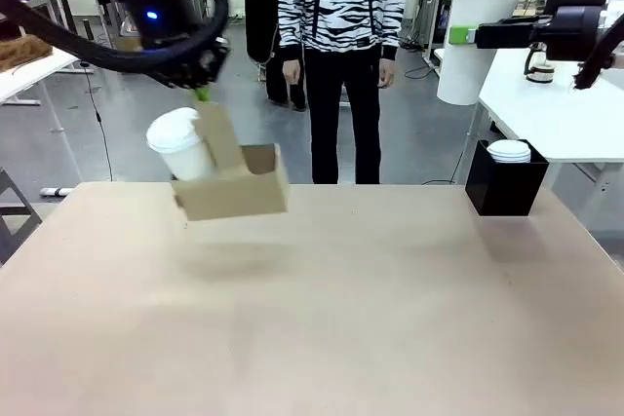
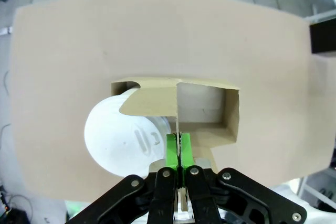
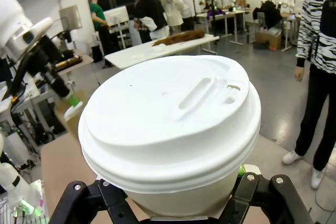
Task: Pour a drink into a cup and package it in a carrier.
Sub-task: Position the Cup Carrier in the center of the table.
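Carrier (image 1: pixel 239 192), with a lidded white cup (image 1: pixel 180 143) sitting in one pocket, is hanging tilted above the bench (image 1: pixel 341 319), the down-reaching left fingers (image 2: pixel 171 150) pinching its handle tab, while the level right fingers (image 1: pixel 460 35) are clamping a second lidded cup (image 1: pixel 485 31) high at the right.
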Robot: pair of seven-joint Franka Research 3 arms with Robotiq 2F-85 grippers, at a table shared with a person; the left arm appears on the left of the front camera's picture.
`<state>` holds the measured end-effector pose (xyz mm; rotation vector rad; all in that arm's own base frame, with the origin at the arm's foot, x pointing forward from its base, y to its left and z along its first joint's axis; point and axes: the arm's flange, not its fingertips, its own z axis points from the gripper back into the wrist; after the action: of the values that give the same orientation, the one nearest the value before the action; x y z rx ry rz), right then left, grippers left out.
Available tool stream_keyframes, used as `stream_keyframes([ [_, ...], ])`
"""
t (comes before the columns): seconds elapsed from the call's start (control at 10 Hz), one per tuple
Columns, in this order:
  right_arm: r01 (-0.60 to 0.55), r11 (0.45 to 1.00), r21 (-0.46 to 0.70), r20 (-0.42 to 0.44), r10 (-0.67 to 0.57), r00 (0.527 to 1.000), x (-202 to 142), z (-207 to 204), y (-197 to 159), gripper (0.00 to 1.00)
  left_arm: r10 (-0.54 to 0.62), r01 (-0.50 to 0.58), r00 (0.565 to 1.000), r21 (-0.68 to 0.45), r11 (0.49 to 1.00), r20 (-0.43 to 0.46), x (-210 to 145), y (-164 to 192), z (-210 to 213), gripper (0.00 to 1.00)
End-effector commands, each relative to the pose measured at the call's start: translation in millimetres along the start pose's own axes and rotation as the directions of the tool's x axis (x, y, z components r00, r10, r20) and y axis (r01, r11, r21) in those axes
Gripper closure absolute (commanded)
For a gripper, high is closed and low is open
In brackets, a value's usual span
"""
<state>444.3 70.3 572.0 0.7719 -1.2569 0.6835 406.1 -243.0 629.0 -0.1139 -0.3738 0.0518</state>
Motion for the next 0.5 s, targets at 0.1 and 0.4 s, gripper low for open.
stream_keyframes([
  [0.1,-0.013,1.000,0.003,0.005,0.013,1.000,3,-2,0,0.19,-0.002,0.005,0.999,0.067,0.998,-0.045,-27,-60,-27,0.98],
  [0.4,-0.013,1.000,0.003,0.005,0.013,1.000,3,-2,0,0.19,-0.018,0.033,0.993,0.124,0.992,-0.117,-60,-102,-68,0.98],
])
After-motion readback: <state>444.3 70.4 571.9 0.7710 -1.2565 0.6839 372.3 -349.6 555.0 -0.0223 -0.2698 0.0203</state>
